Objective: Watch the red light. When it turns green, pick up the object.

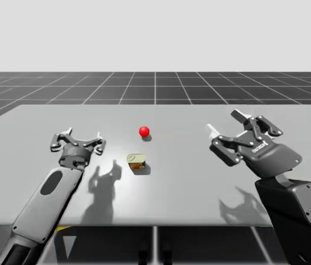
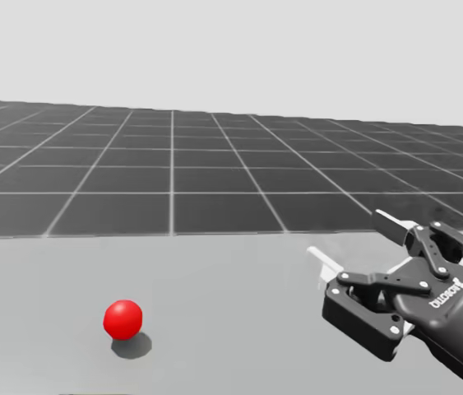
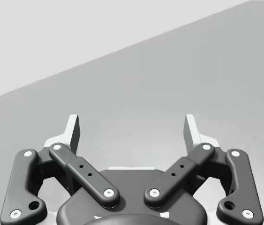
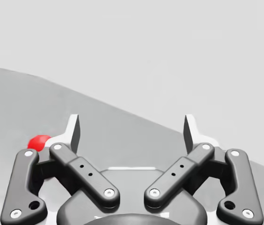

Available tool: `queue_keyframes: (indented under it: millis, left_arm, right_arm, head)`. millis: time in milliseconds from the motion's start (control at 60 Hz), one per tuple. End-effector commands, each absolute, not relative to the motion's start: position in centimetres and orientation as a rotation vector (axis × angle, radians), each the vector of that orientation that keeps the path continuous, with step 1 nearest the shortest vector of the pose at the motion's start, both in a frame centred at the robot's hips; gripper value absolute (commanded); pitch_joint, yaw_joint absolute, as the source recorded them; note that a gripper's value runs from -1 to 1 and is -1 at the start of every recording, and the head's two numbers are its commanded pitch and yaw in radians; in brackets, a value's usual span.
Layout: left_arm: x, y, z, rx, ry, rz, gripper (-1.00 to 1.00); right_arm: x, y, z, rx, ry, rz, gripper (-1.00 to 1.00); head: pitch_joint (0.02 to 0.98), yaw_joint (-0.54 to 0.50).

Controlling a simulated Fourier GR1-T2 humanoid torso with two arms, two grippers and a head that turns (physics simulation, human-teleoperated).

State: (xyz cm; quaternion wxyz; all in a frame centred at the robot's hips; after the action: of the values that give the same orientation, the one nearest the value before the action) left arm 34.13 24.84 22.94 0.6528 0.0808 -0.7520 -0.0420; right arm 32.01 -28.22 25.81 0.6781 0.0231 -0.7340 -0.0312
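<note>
Grey table (image 1: 188, 171), red light (image 1: 144, 131), high view's yellow can (image 1: 136, 162)

My right gripper (image 4: 132, 126) is holding its two fingers (image 4: 74, 133) spread wide apart. Ahead of it the grey table (image 4: 122, 140) is running to a far edge that slants against a pale backdrop. The red light (image 4: 39, 142) is sitting on the table just outside one finger, partly hidden by the linkage.

A short line of white print sits on the body of the right gripper (image 1: 224, 122) — nothing I can make out. The small can (image 1: 136, 162) wears a coloured label — no words legible.
</note>
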Motion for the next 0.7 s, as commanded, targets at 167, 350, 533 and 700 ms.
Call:
queue_keyframes:
  millis: [167, 350, 533, 700]
  left_arm:
    - [35.31, 25.72, 21.06, 0.221, -1.649, -0.106, -1.0]
    - [35.36, 25.7, 20.97, 0.225, -1.643, -0.112, -1.0]
    - [35.43, 25.69, 20.9, 0.228, -1.639, -0.125, -1.0]
    - [35.45, 25.67, 20.88, 0.226, -1.638, -0.134, -1.0]
  right_arm:
    - [32.76, -29.48, 24.34, 0.061, -1.603, -0.091, -1.0]
    - [32.73, -29.4, 24.55, 0.047, -1.615, -0.103, -1.0]
    - [32.77, -29.05, 24.37, 0.035, -1.616, -0.078, -1.0]
    - [32.72, -29.01, 24.37, 0.035, -1.615, -0.072, -1.0]
  head:
    - [0.074, 0.01]
    - [0.253, 0.01]
    - [0.397, 0.0]
    - [0.504, 0.03]
